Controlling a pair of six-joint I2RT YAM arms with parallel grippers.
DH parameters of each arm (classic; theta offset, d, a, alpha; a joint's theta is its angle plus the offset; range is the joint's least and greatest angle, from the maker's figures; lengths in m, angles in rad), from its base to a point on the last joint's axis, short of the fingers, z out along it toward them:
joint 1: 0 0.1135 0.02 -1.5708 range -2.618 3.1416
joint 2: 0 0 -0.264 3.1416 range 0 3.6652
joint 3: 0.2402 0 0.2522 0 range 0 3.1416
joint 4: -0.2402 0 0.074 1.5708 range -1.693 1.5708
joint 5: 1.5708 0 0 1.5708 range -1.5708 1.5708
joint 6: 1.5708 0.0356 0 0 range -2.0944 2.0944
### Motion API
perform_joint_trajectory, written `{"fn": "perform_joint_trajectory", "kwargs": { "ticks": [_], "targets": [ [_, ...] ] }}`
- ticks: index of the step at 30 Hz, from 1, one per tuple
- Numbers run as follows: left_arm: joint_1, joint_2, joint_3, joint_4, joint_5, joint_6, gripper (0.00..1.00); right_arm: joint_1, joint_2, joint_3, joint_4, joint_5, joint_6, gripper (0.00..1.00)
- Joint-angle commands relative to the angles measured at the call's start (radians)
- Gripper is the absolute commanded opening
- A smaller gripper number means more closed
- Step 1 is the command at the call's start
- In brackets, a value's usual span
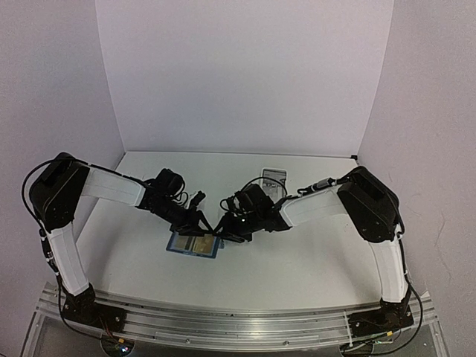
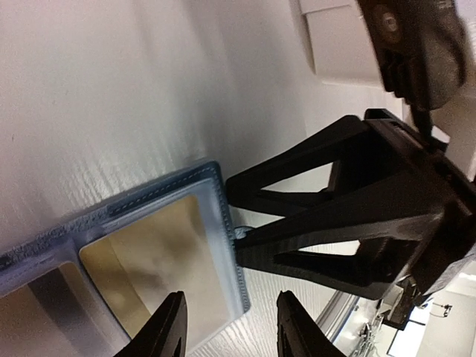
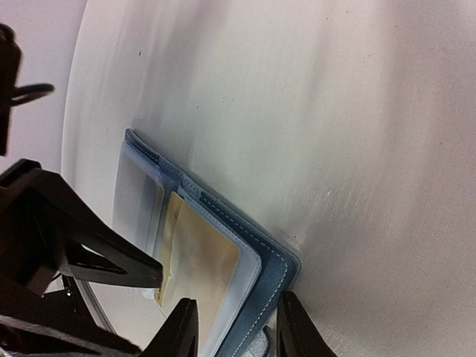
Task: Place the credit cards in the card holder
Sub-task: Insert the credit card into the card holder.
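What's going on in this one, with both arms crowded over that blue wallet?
Both arms meet over the card holder, which lies open and flat on the table. A tan-gold card sits in one clear pocket and a pale card in the pocket beside it. The left gripper and the right gripper sit at the same end of the holder, jaws apart; neither visibly holds a card. A white tray stands farther back.
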Motion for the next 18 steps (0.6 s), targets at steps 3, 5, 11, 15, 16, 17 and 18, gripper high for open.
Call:
{"fn": "perform_joint_trajectory", "kwargs": {
  "ticks": [3, 5, 11, 15, 16, 17, 18],
  "targets": [
    [-0.001, -0.102, 0.188, -0.287, -0.133, 0.158, 0.45, 0.005, -0.018, -0.024, 0.007, 0.011, 0.009, 0.37],
    [0.002, -0.131, 0.187, -0.315, -0.196, 0.167, 0.49, 0.005, -0.028, -0.029, 0.005, 0.011, 0.004, 0.38],
    [0.107, -0.184, 0.074, -0.370, -0.302, 0.062, 0.72, 0.005, -0.047, 0.017, -0.083, 0.025, -0.045, 0.40],
    [0.199, -0.185, -0.044, -0.385, -0.311, 0.057, 0.75, 0.005, -0.060, 0.019, -0.147, 0.011, -0.020, 0.41],
    [0.198, -0.188, -0.061, -0.379, -0.311, 0.065, 0.75, 0.005, -0.061, 0.015, -0.154, 0.004, -0.014, 0.41],
    [0.199, -0.192, -0.076, -0.373, -0.305, 0.068, 0.75, 0.005, -0.061, 0.011, -0.160, -0.007, -0.006, 0.41],
    [0.199, -0.196, -0.089, -0.362, -0.297, 0.067, 0.75, 0.005, -0.055, 0.007, -0.163, -0.019, 0.003, 0.42]
  ]
}}
